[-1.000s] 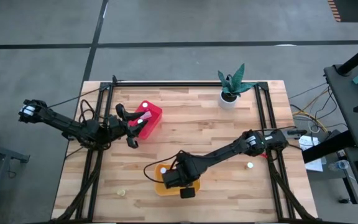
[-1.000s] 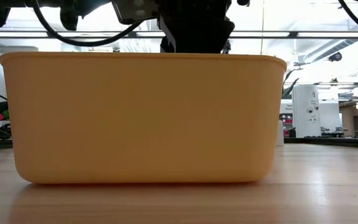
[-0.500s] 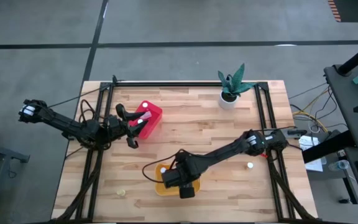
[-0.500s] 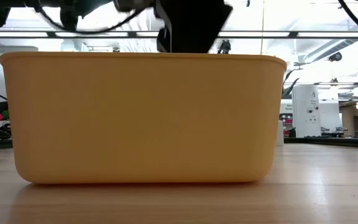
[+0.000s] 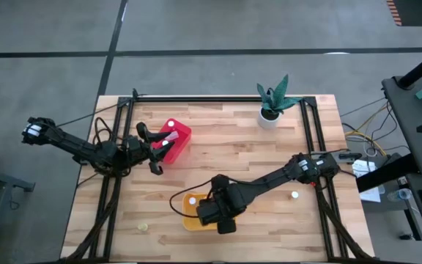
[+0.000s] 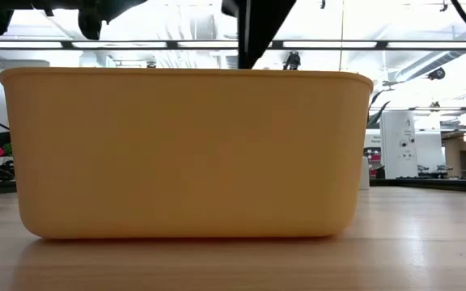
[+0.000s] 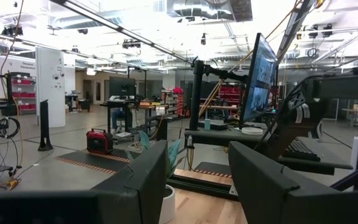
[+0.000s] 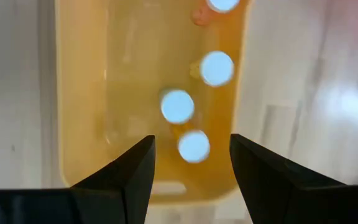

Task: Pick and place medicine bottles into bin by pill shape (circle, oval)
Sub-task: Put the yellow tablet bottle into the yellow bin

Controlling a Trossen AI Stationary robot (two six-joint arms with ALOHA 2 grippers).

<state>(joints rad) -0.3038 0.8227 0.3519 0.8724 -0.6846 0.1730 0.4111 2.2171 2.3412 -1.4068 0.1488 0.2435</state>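
Observation:
The yellow-orange bin stands near the table's front edge and fills the low view. Several white-capped medicine bottles stand inside it. My right gripper hovers above this bin, pointing down, open and empty; it also shows in the high view. The red bin stands at the far left with bottles in it. My left gripper waits open with its fingers above the red bin. One loose bottle stands at the right, another near the front left.
A white pot with a green plant stands at the far right of the table. Dark frame rails run along the table's left and right sides. A cable loops beside the yellow-orange bin.
My right gripper has risen from the yellow-orange bin's rim. The bin and its bottles have stayed in place.

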